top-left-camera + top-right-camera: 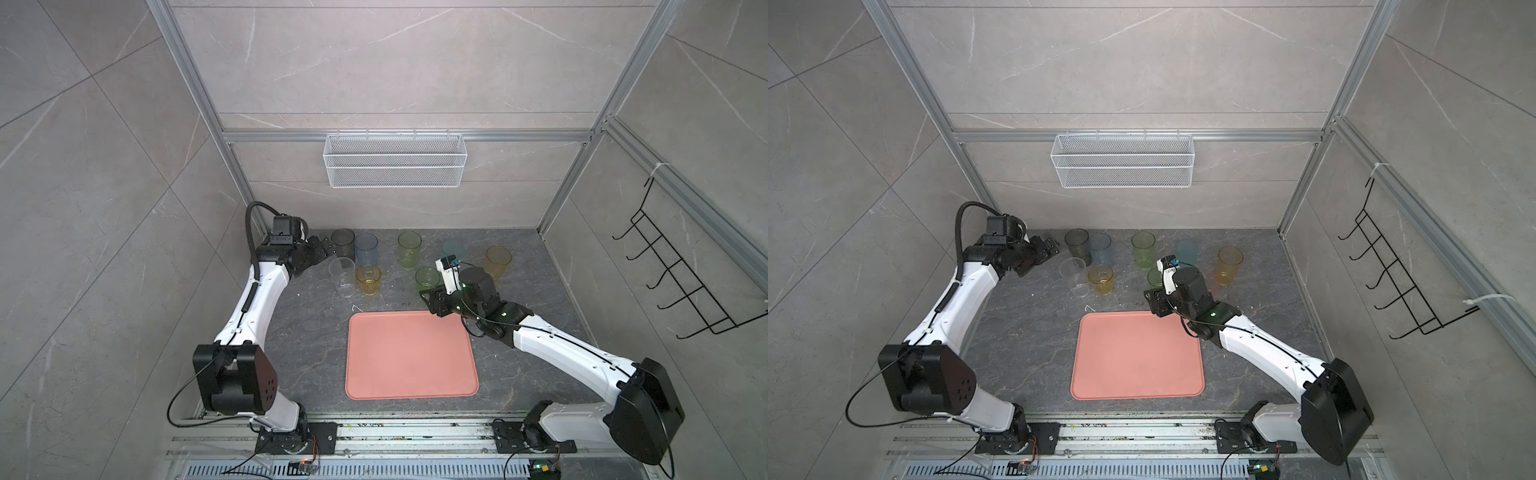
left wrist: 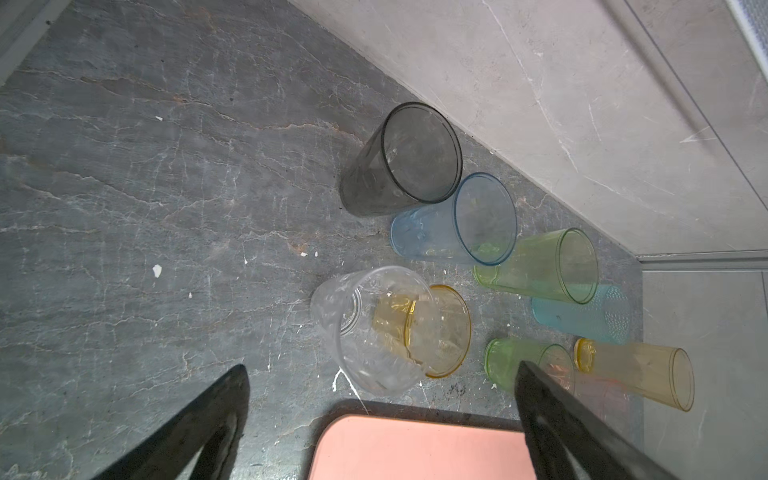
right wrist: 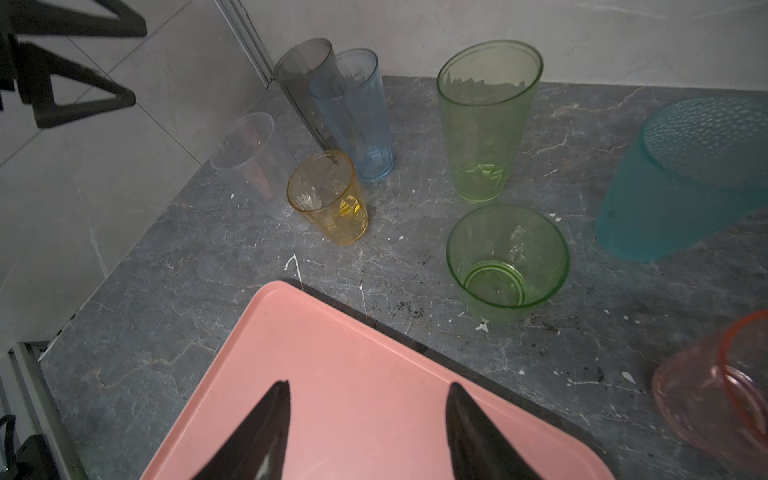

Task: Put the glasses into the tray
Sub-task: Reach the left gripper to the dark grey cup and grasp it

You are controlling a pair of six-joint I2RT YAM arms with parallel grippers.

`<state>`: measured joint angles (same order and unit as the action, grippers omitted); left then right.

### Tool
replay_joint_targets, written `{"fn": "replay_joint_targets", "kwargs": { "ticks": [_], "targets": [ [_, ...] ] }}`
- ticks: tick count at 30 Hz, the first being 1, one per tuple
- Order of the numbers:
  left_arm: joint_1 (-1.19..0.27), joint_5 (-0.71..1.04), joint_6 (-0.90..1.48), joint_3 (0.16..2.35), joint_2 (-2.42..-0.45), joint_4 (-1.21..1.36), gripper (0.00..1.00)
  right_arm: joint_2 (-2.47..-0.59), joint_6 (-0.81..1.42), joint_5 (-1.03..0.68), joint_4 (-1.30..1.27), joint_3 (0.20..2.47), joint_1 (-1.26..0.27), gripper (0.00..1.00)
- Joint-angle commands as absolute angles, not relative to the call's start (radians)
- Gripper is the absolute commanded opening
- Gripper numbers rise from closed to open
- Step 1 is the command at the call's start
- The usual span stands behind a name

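Several tinted glasses stand upright on the dark table behind the salmon-pink tray (image 1: pixel 411 357) (image 1: pixel 1138 357), which holds nothing. At the back left are a smoky grey glass (image 1: pixel 343 243), a blue one (image 1: pixel 366 249), a clear one (image 1: pixel 341 276) and a short amber one (image 1: pixel 368 280). Further right stand yellow-green (image 1: pixel 409 249), teal (image 1: pixel 453 249), orange (image 1: pixel 498 262) and short green (image 3: pixel 507 266). A pink glass (image 3: pixel 715 399) shows at the right wrist view's edge. My left gripper (image 1: pixel 322 247) (image 2: pixel 381 368) hangs wide open beside the grey glass. My right gripper (image 3: pixel 370 386) (image 1: pixel 430 301) is open and empty over the tray's far right corner.
A white wire mesh basket (image 1: pixel 395 160) hangs on the back wall, high above the glasses. A black wire hook rack (image 1: pixel 681 274) is fixed to the right wall. The back left glasses stand well clear of the corner post.
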<state>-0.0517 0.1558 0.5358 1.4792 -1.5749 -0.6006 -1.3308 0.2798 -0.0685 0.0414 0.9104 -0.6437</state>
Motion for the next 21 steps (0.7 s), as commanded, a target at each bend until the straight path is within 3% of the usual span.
{"fn": "replay_joint_targets", "kwargs": {
  "ticks": [1,14,21],
  "targets": [
    [-0.052,0.127,0.543,1.571,-1.641,-0.625,1.0,-1.341,0.227,-0.071,-0.053,0.862,-0.659,0.62],
    [-0.053,0.075,0.546,1.867,-1.971,-0.688,0.9,-1.385,0.216,-0.059,-0.156,0.794,-0.664,0.62],
    [-0.054,0.109,0.553,2.029,-2.116,-0.729,0.78,-1.451,0.189,-0.046,-0.124,0.826,-0.665,0.58]
  ]
}}
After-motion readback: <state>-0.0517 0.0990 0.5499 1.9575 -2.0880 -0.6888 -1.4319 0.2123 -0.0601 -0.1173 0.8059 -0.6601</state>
